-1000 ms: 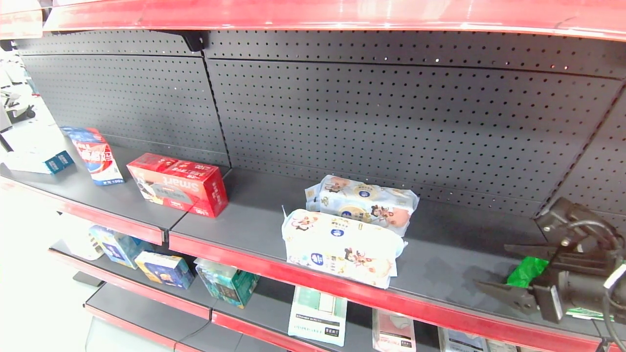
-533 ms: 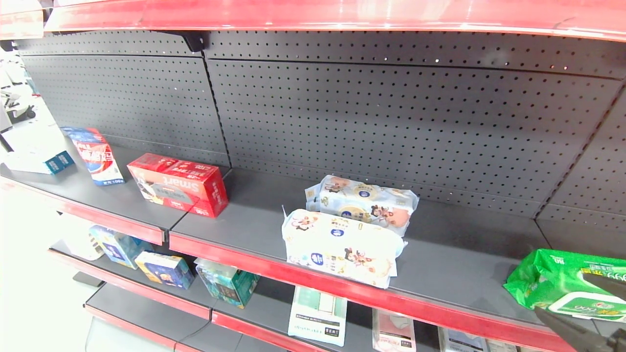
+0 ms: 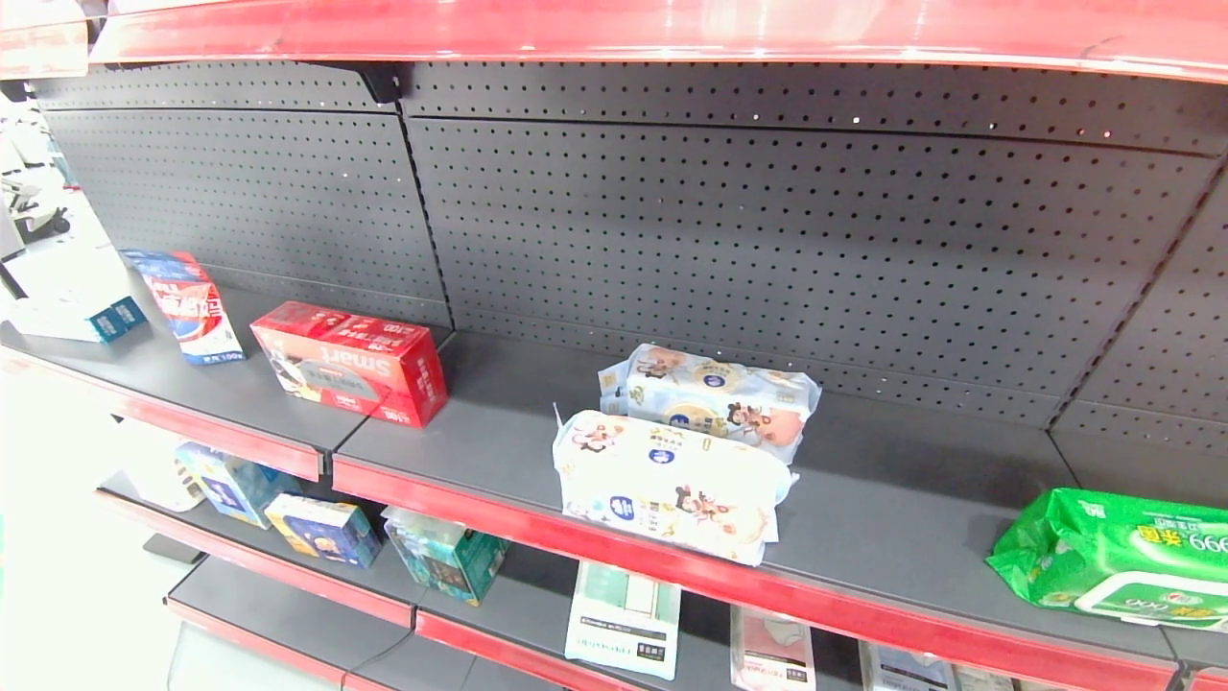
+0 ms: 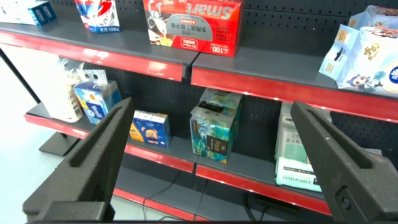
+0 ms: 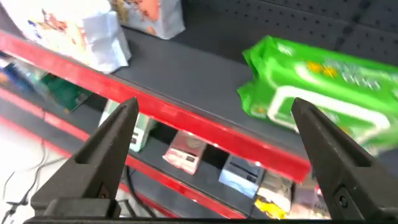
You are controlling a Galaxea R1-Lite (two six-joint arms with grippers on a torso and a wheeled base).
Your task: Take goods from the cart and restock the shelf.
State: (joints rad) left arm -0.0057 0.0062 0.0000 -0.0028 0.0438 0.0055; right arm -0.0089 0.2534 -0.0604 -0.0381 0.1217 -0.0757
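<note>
Green pack (image 3: 1118, 561) lies on the shelf (image 3: 892, 509), right end, close to the front lip. Right gripper (image 5: 214, 107) spread, empty, facing it; left gripper (image 4: 211, 107) spread, empty. Risk: a finger clipping the pack drags it off.

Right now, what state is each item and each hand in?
Green pack, lying flat on the shelf, no hand on it.
Right hand, open, empty.
Left hand, open, empty.
Front white pack, lying at the shelf's front edge.
Rear white pack, lying flat just behind it.
Red box, closed, lying flat.
Blue bag, upright.
</note>
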